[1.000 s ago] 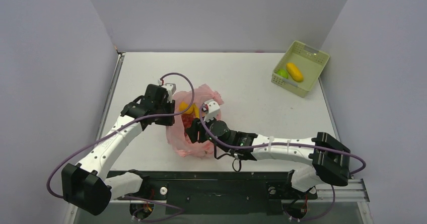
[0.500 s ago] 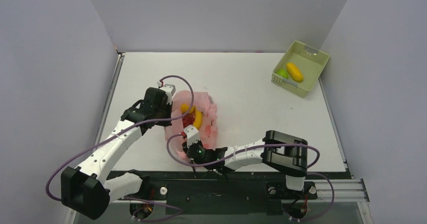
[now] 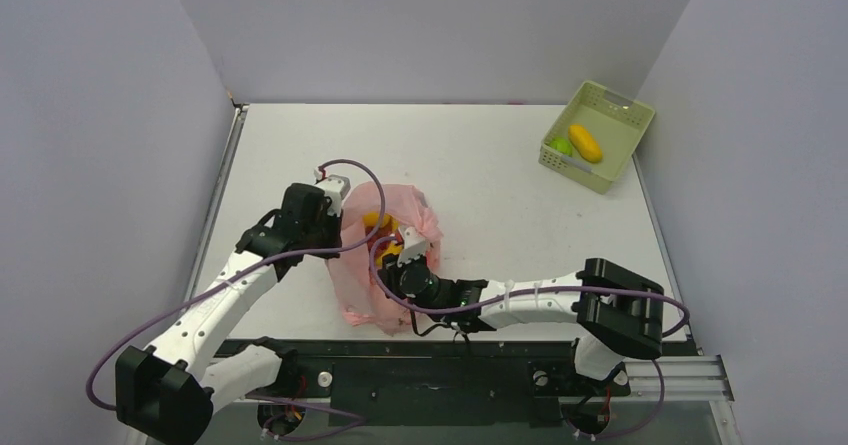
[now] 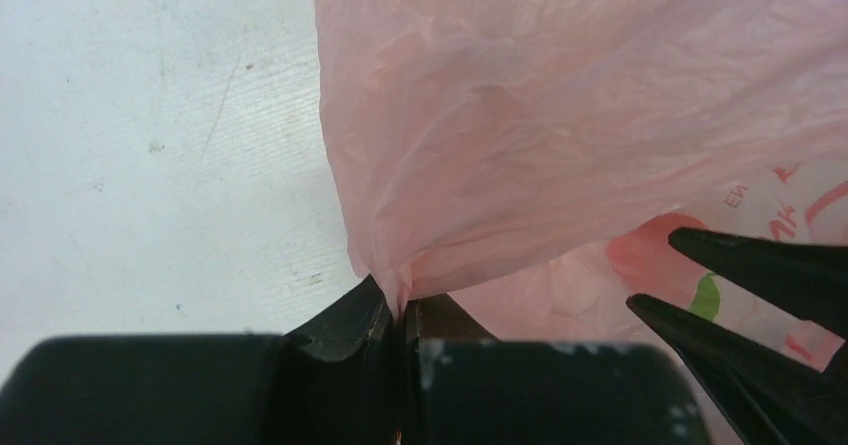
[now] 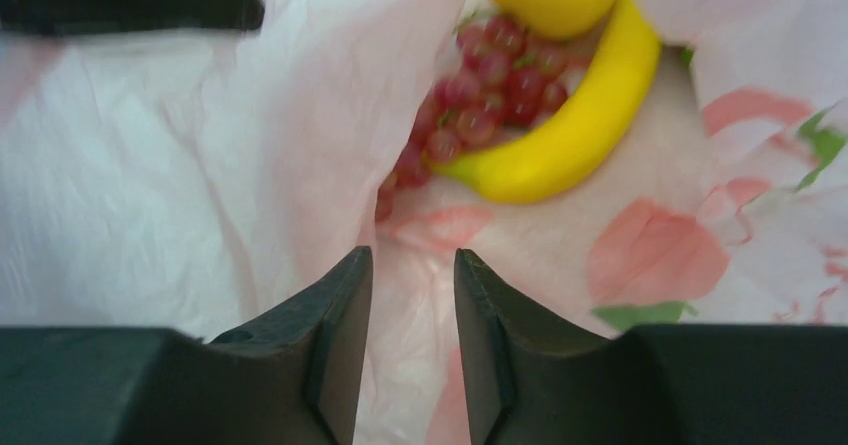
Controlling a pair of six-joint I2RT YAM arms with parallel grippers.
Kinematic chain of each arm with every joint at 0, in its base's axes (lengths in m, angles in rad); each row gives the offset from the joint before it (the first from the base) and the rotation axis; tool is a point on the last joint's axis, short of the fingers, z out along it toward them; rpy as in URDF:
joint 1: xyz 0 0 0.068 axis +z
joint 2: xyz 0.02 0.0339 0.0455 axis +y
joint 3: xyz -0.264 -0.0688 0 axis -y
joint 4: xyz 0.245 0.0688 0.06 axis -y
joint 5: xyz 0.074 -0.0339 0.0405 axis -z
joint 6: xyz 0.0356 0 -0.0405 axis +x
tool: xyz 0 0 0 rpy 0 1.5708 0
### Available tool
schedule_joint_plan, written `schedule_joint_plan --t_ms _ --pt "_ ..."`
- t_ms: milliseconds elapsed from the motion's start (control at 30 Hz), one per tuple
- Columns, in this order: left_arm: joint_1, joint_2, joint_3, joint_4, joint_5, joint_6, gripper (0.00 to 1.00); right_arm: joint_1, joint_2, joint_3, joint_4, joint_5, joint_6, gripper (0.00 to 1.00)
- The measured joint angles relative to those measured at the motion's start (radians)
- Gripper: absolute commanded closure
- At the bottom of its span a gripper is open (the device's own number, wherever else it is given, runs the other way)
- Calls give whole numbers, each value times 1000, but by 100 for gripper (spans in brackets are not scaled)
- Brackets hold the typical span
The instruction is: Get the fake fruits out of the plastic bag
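Fake fruits [image 5: 570, 130] lay inside the plastic bag [image 4: 560, 115], left of table centre. Left gripper [image 4: 400, 310] clenched on bag film; right gripper [image 5: 412, 295] part-open, empty, at the mouth. Risk I noted: right fingers snagging film, tugging the bag from the left pinch.

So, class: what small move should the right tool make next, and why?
Probably ease the right tool forward onto the banana: its jaws stand open in the plastic bag mouth, the banana lies ahead, and the left tool pinches the bag's edge.
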Motion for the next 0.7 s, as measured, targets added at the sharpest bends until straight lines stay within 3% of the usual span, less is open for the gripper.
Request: schedule_joint_plan --t_ms 167,367,567,700 --pt "1 -45 -7 38 37 11 100 -60 -18 17 21 -11 -3 66" --pt "2 -65 -16 69 78 23 100 -119 71 82 18 -33 -3 65" --pt "8 -64 -23 85 125 26 100 -145 145 165 -58 68 69 52" --pt "9 -63 -23 97 154 26 100 -147 177 213 -105 145 129 50"
